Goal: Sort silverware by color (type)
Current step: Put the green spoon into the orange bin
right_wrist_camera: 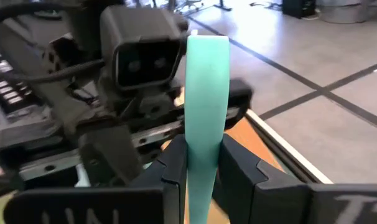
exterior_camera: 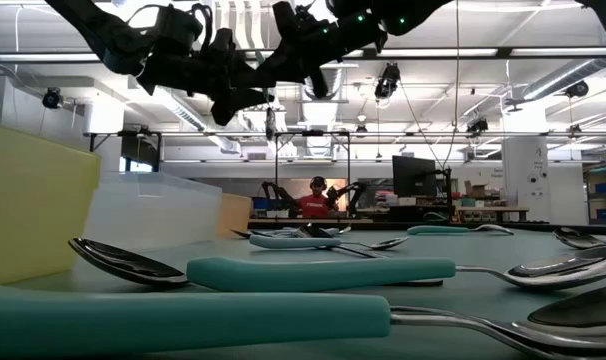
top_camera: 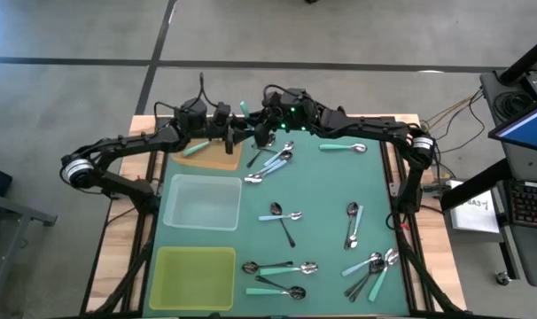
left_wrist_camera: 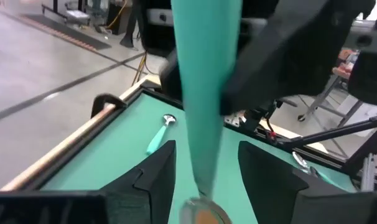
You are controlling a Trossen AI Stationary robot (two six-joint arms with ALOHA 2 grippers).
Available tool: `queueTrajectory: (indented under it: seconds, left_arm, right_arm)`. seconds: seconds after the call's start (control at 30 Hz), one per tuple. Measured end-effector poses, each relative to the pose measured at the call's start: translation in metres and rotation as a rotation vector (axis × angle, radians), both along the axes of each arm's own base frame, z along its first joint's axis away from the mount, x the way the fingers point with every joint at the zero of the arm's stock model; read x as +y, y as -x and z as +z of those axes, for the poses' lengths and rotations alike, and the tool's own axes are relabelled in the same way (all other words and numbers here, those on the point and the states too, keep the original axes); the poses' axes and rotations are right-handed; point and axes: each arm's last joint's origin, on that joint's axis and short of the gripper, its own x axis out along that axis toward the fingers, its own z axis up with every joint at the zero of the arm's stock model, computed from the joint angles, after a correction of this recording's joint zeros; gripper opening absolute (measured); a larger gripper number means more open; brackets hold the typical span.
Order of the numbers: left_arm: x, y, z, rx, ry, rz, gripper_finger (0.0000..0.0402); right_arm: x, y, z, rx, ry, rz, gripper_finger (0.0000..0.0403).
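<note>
My right gripper [right_wrist_camera: 201, 171] is shut on a mint-teal spoon [right_wrist_camera: 207, 93], held in the air over the table's far edge [top_camera: 244, 108]. My left gripper [left_wrist_camera: 204, 168] is open right opposite it. Its two fingers stand on either side of the spoon's handle, near the metal bowl [left_wrist_camera: 200, 213], with a gap showing on each side. In the high view the two grippers meet nose to nose, the left one [top_camera: 232, 135] and the right one [top_camera: 260, 131]. Many other spoons lie on the green mat. My right gripper pinches the spoon's mint-teal handle [right_wrist_camera: 201, 152] between its two fingers, which lie across it. The handle's free end [right_wrist_camera: 207, 46] sticks out well beyond the fingers. The spoon is lifted clear of the table, and its bowl end reaches between my left gripper's open fingers.
A brown tray [top_camera: 217, 159] at the far left holds one mint spoon [top_camera: 195, 149]. A clear tray [top_camera: 202, 202] and a yellow-green tray [top_camera: 195, 276] lie nearer on the left. Spoons lie loose on the mat [top_camera: 273, 161], [top_camera: 344, 147], [top_camera: 282, 215], [top_camera: 353, 223], [top_camera: 282, 268], [top_camera: 372, 266].
</note>
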Motion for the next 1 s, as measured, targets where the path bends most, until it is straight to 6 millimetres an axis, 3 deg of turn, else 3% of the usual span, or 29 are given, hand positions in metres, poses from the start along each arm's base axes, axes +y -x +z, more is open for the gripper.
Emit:
queueTrajectory:
  seconds: [0.17,0.33,0.43,0.7,0.83,1.0]
  left_arm:
    - [0.002,0.000,0.004,0.002,-0.028,0.005,0.0112]
    - [0.002,0.000,0.003,0.011,0.013,0.009,0.0030]
    - [0.002,0.001,0.001,0.026,0.044,0.012,0.0031]
    - [0.005,0.006,-0.006,0.096,0.065,0.036,0.0031]
    - [0.013,0.021,-0.013,0.252,0.069,0.065,0.0031]
    - [0.024,0.047,-0.020,0.569,0.010,0.158,0.0031]
  right_arm:
    - [0.001,0.000,0.000,0.000,0.002,0.017,0.0054]
    - [0.002,-0.001,-0.001,0.008,0.019,0.018,0.0054]
    - [0.002,0.000,-0.001,0.012,0.008,0.016,0.0065]
    - [-0.002,0.005,-0.003,0.055,-0.021,-0.001,0.0164]
    - [-0.012,0.019,-0.004,0.143,-0.058,-0.037,0.0192]
    - [-0.025,0.041,-0.015,0.334,-0.135,-0.113,0.0199]
